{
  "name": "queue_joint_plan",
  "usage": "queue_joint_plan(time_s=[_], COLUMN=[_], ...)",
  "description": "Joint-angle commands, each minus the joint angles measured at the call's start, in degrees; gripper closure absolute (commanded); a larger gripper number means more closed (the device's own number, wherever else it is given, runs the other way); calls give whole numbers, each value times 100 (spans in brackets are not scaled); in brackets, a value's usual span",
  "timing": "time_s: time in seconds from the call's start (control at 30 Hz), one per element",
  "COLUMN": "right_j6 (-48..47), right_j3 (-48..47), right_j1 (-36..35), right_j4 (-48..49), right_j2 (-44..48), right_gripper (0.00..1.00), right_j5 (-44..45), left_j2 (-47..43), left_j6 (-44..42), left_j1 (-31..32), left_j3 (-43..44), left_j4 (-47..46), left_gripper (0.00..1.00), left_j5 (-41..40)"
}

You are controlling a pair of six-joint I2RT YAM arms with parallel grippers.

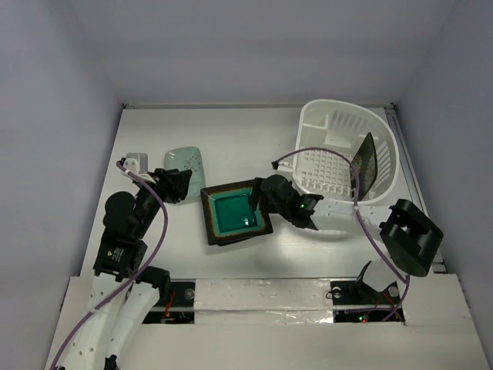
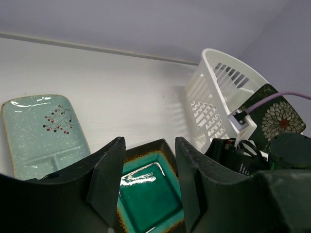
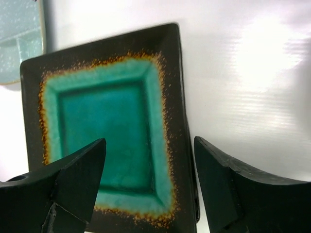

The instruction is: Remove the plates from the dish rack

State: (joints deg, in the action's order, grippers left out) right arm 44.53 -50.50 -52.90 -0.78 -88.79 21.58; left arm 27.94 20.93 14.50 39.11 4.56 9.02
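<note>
At the far left, a small pale mint-green rounded-rectangular plate is seen lying flat on the white table, outside the rack. The left gripper is held at the plate's near edge with its fingers spread apart and nothing between them. The plate is not touched.

Toward the middle, a dark square plate with a teal glazed face is laid flat on the table, face up. The right gripper is positioned over its right edge. The jaws are parted wide, and that edge is seen between the fingers but is not clamped.

At the right, a white plastic oval dish rack with slotted walls is stood on the table. One dark square plate printed with white flowers is found standing on edge inside it, near the right wall.
</note>
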Motion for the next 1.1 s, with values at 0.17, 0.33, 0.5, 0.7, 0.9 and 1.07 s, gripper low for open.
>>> queue_joint_plan(time_s=[0.17, 0.33, 0.5, 0.7, 0.9, 1.07], right_j6=[-691, -1244, -1623, -1544, -2149, -2686], right_j3=[-986, -1699, -2322, -2280, -2166, -2078], right_j1=[-88, -291, 323, 1868, 3054, 3927], right_j4=[-985, -1784, -3170, -4202, -3984, -3719], right_j2=[248, 1335, 1813, 2269, 2446, 2139], right_gripper=[33, 100, 100, 49, 22, 29], right_j5=[689, 1311, 3087, 3432, 3144, 2308], left_j2=[-87, -131, -175, -237, -245, -254], left_j6=[34, 34, 34, 34, 34, 43], left_j1=[-44, -44, -44, -44, -44, 9], left_j3=[70, 70, 79, 79, 88, 97], left_j4=[-245, -245, -254, -262, -262, -271], left_gripper=[58, 58, 59, 74, 77, 71], left_j5=[92, 92, 135, 170, 197, 214])
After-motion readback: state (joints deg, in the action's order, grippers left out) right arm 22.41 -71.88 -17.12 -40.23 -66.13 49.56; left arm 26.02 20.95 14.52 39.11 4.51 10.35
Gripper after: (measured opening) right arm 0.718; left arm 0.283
